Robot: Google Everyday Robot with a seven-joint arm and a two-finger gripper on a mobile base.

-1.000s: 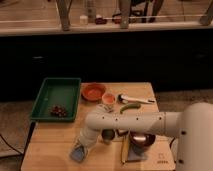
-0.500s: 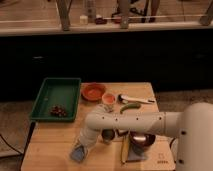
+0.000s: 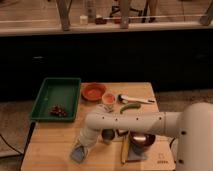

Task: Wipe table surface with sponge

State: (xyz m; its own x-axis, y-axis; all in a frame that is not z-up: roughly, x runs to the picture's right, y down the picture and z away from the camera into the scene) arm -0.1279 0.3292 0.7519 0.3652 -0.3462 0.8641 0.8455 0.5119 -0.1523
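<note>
The sponge (image 3: 78, 154) is a small grey-blue pad lying on the light tan table surface (image 3: 50, 142) near its front left. My gripper (image 3: 83, 146) points down at the end of the white arm (image 3: 130, 122). It sits right on top of the sponge's back edge and partly covers it. The arm reaches in from the right, low across the table's middle.
A green tray (image 3: 56, 95) with small dark red items stands at the left. Behind the arm are an orange bowl (image 3: 93, 91), a small cup (image 3: 108, 98), a green vegetable (image 3: 129, 107) and a white-handled utensil (image 3: 136, 100). A metal cup (image 3: 107, 135), a dark bowl (image 3: 143, 140) and a yellow stick (image 3: 124, 150) sit near the front.
</note>
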